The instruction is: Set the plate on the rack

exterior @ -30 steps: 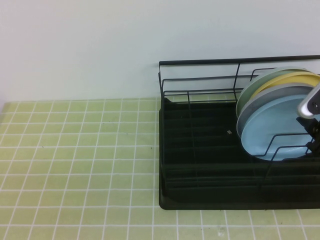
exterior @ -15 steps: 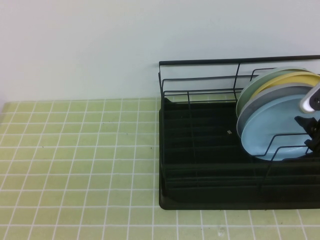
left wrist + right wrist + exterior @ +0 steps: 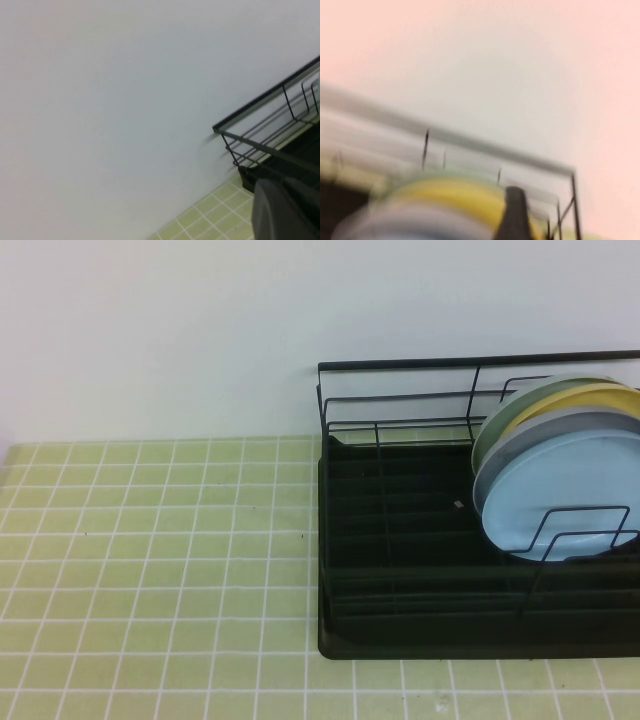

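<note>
Rack (image 3: 400, 365): black wire, on the right side of the table (image 3: 150, 540), back rail along the far wall (image 3: 200, 330); sits on a black drip tray (image 3: 400, 580).
Blue plate (image 3: 560, 495): on edge in the right part of the rack, face turned toward the near left; lower rim sits behind two wire loops on the near side; nearest of four plates standing in a row.
Grey plate (image 3: 575, 425): just behind the blue plate, showing as a curved band above it; touching or barely apart, cannot tell which.
Yellow plate (image 3: 600, 396): behind the grey plate, only the upper rim in sight.
Green plate (image 3: 508, 412): farthest back in the row, a thin arc at the far left of the stack.
Left gripper (image 3: 282, 212): outside the high view; shows in the left wrist view as a dark blurred shape, raised off the table and aimed at the far wall and the rack's far left corner; jaws closed, empty.
Right gripper (image 3: 516, 220): outside the high view; in the right wrist view one dark finger stands in front of the yellow plate's upper rim, with the rack's back rail beyond, all blurred; jaws spread wide, gripping nothing.
Table: pale green tiles with white grout, running from the rack out to the left.
Wall: plain white, right behind the rack.
</note>
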Controlling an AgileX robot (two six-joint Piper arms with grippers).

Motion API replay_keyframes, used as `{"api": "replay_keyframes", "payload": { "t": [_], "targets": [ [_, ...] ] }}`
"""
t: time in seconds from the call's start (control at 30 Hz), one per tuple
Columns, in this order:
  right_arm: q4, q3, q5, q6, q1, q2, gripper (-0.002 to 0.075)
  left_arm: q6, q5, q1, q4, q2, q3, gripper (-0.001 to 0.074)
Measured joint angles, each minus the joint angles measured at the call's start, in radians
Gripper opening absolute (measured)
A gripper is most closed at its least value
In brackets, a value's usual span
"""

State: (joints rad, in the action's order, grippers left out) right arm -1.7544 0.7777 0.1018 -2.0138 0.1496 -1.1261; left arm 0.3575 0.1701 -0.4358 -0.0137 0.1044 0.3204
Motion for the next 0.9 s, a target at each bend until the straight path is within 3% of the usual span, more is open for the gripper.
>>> {"api": "replay_keyframes", "payload": {
  "t": [0.1, 0.3, 0.37, 0.63, 0.9],
  "targets": [
    [0.0, 0.0, -0.008, 0.069, 0.0, 0.129, 0.047, 0.0, 0.0, 0.0, 0.0, 0.0, 0.0, 0.0],
    [0.0, -0.017, -0.061, 0.133, 0.0, 0.387, 0.0105, 0.0, 0.0, 0.0, 0.0, 0.0, 0.0, 0.0],
    [0.0, -0.049, -0.084, 0.155, 0.0, 0.459, 0.0048, 0.0, 0.004, 0.0, 0.0, 0.0, 0.0, 0.0],
    [0.004, -0.317, -0.219, 0.157, 0.0, 0.732, 0.0001, 0.0, 0.004, 0.0, 0.0, 0.0, 0.0, 0.0],
    [0.008, -0.381, -0.314, 0.223, 0.0, 0.83, -0.0001, 0.0, 0.004, 0.0, 0.0, 0.0, 0.0, 0.0]
  ]
}}
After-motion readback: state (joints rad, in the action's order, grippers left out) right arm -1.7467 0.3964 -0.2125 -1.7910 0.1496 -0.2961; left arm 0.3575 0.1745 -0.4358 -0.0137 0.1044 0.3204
